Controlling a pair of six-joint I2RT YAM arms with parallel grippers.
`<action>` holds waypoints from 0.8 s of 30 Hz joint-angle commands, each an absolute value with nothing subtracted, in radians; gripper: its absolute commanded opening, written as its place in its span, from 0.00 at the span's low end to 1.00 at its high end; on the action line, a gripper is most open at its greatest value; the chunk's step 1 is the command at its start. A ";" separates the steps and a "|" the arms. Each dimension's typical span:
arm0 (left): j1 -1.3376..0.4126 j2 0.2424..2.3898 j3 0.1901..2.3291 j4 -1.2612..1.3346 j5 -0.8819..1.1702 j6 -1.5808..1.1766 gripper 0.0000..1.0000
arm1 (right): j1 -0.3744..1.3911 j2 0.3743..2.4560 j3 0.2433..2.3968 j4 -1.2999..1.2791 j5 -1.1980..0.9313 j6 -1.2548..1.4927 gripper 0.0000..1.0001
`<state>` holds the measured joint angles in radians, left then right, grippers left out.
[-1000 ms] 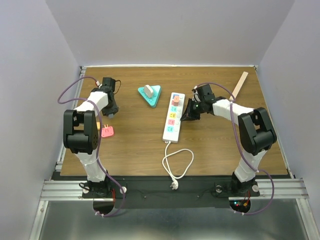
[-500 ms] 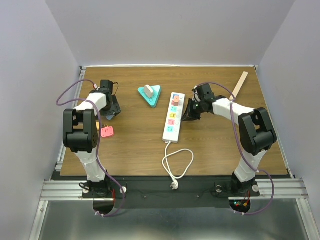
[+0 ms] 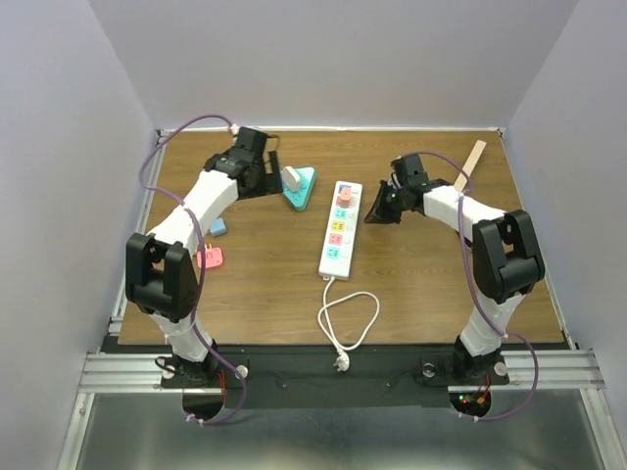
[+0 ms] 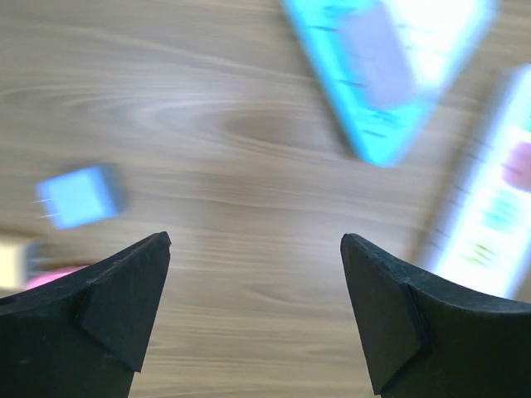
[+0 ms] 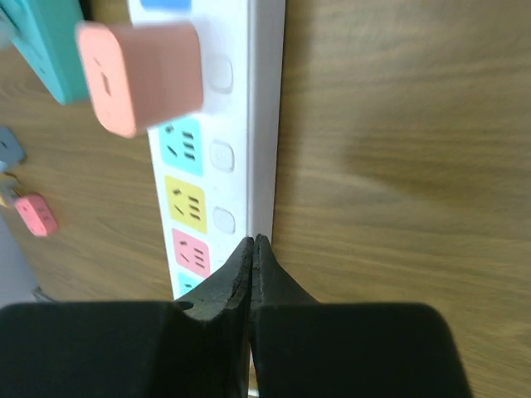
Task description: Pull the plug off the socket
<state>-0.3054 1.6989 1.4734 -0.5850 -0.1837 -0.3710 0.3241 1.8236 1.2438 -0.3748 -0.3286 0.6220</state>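
The white socket strip (image 3: pixel 336 240) lies mid-table with a salmon plug (image 3: pixel 344 193) seated near its far end. The right wrist view shows that plug (image 5: pixel 145 75) standing up out of the strip (image 5: pixel 217 157). My right gripper (image 5: pixel 253 240) is shut with nothing in it, its tips hovering just right of the strip. My left gripper (image 3: pixel 271 182) hovers open and empty over bare wood (image 4: pixel 253 240), left of the teal triangular socket (image 3: pixel 296 185). A blue plug (image 3: pixel 217 227) lies loose on the table.
A pink plug (image 3: pixel 210 258) lies near the left edge, in front of the blue plug (image 4: pixel 79 195). The strip's cord (image 3: pixel 348 318) coils toward the near edge. A wooden stick (image 3: pixel 468 168) lies at the back right. The teal socket holds a white plug (image 3: pixel 291 177).
My left gripper opened and swung from the left side toward the teal socket, leaving the blue plug on the table. My right gripper moved a little farther along the strip and away from its edge.
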 commanded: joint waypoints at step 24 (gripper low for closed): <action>-0.623 2.236 2.143 -0.617 -0.028 -0.296 0.96 | 0.291 1.977 1.197 -0.057 -0.787 0.750 0.00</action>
